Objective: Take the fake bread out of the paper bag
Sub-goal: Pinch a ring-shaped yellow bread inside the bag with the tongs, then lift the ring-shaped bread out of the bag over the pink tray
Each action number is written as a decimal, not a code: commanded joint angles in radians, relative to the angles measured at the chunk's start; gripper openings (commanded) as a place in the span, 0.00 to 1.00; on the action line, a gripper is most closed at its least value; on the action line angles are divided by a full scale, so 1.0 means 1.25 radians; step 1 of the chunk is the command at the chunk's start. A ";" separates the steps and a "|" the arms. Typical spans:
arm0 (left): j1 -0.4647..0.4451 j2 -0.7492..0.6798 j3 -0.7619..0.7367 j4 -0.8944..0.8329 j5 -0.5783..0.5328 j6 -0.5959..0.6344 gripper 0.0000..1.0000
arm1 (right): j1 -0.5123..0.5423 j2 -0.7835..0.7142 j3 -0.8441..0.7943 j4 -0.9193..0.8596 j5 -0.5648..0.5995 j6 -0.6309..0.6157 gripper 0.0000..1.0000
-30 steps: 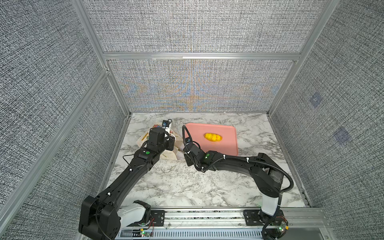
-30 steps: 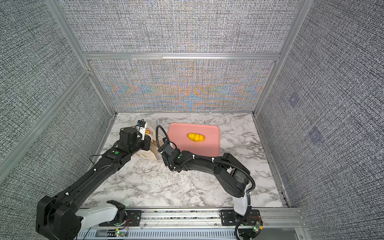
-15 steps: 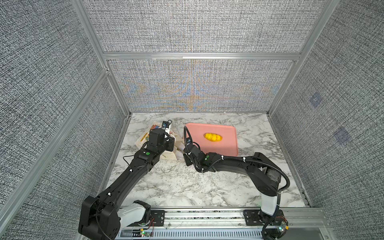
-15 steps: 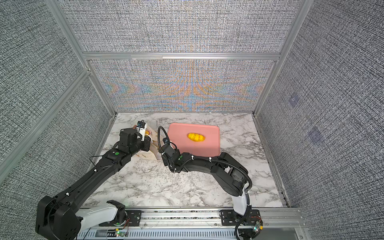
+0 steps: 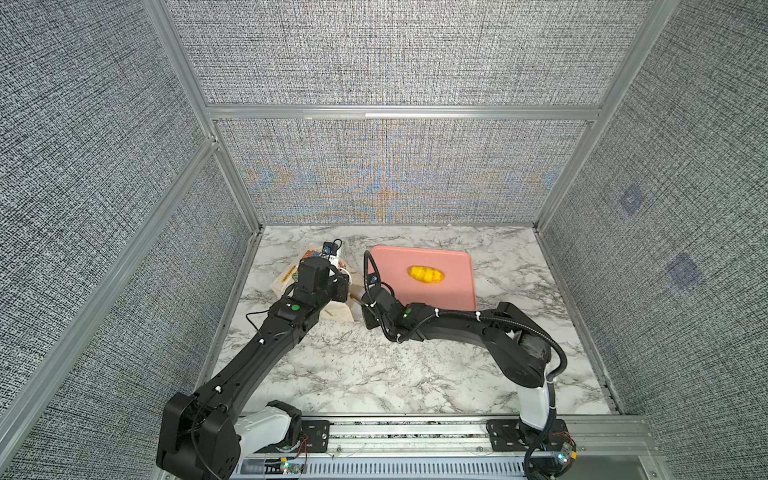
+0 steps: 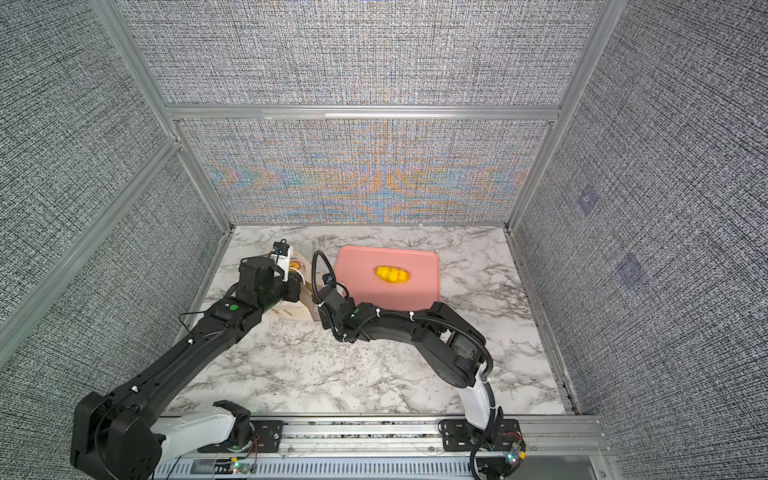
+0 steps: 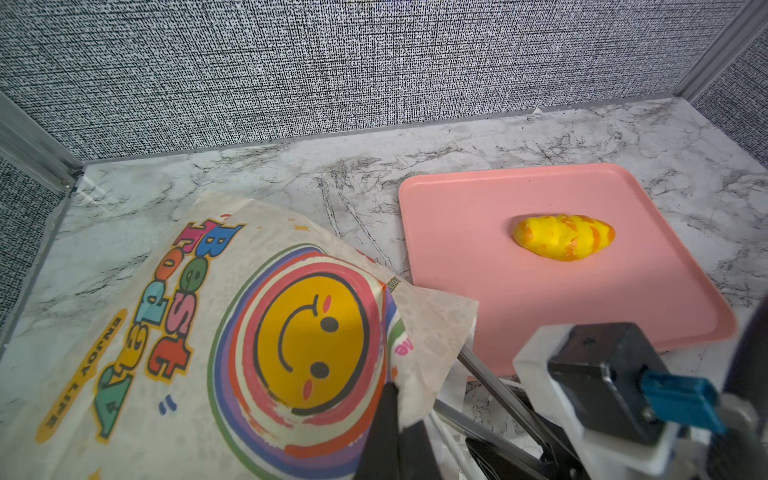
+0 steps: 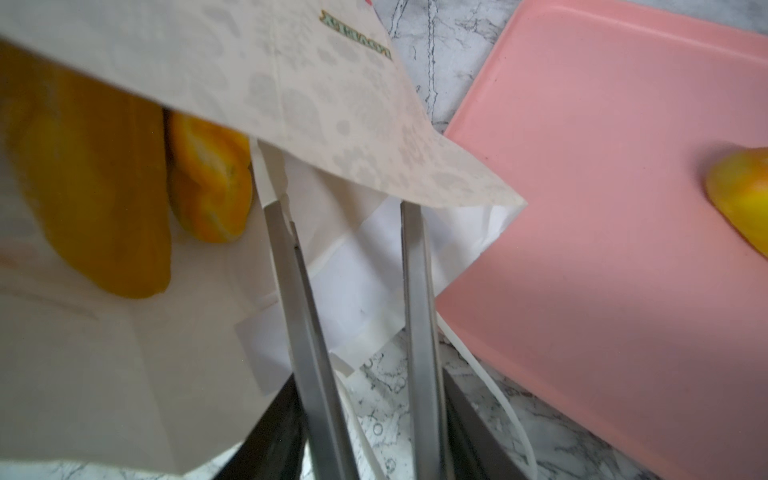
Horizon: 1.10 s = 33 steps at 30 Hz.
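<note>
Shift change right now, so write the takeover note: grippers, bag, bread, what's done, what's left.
Left gripper: shut on the top flap of the bag, lifting its mouth open.
Right gripper: open, fingers at the bag's mouth, tips hidden under the flap.
The bag lies on its side next to the tray.
Done: one bread lies on the tray.
Left: at least two more pieces show inside the bag.
</note>
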 commanded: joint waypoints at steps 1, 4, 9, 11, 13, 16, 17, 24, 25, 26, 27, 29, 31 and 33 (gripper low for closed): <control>0.000 0.000 0.000 -0.003 0.017 -0.009 0.00 | -0.001 0.007 0.025 0.011 0.003 0.001 0.44; 0.000 0.000 -0.004 0.007 0.009 -0.024 0.00 | 0.000 -0.001 0.040 -0.006 -0.014 -0.008 0.27; 0.001 -0.004 -0.017 0.055 -0.017 -0.066 0.00 | 0.002 -0.043 0.039 -0.073 -0.054 -0.013 0.00; 0.001 -0.007 -0.026 0.077 -0.026 -0.078 0.00 | 0.003 -0.067 0.025 -0.094 -0.079 -0.004 0.00; 0.000 -0.011 -0.033 0.094 -0.035 -0.085 0.00 | 0.004 -0.098 -0.003 -0.103 -0.118 0.014 0.00; 0.000 -0.012 -0.040 0.100 -0.039 -0.080 0.00 | 0.005 -0.141 -0.054 -0.102 -0.177 0.064 0.00; 0.000 -0.009 -0.042 0.097 -0.039 -0.079 0.00 | 0.005 -0.153 -0.070 -0.099 -0.191 0.080 0.00; 0.000 -0.024 -0.056 0.077 -0.044 -0.061 0.00 | 0.004 -0.227 -0.195 -0.041 -0.296 0.189 0.00; 0.000 -0.029 -0.057 0.075 -0.045 -0.057 0.00 | 0.004 -0.242 -0.213 -0.032 -0.303 0.201 0.00; 0.001 -0.032 -0.060 0.072 -0.046 -0.052 0.00 | 0.004 -0.258 -0.233 -0.022 -0.312 0.210 0.00; 0.000 -0.035 -0.061 0.070 -0.047 -0.048 0.00 | 0.004 -0.277 -0.250 -0.016 -0.322 0.217 0.00; 0.001 -0.040 -0.062 0.068 -0.051 -0.045 0.00 | 0.003 -0.308 -0.275 -0.017 -0.336 0.228 0.00; 0.000 -0.041 -0.061 0.071 -0.049 -0.047 0.00 | 0.001 -0.332 -0.292 -0.024 -0.341 0.234 0.00; 0.000 -0.041 -0.058 0.077 -0.044 -0.054 0.00 | -0.001 -0.349 -0.301 -0.029 -0.348 0.236 0.00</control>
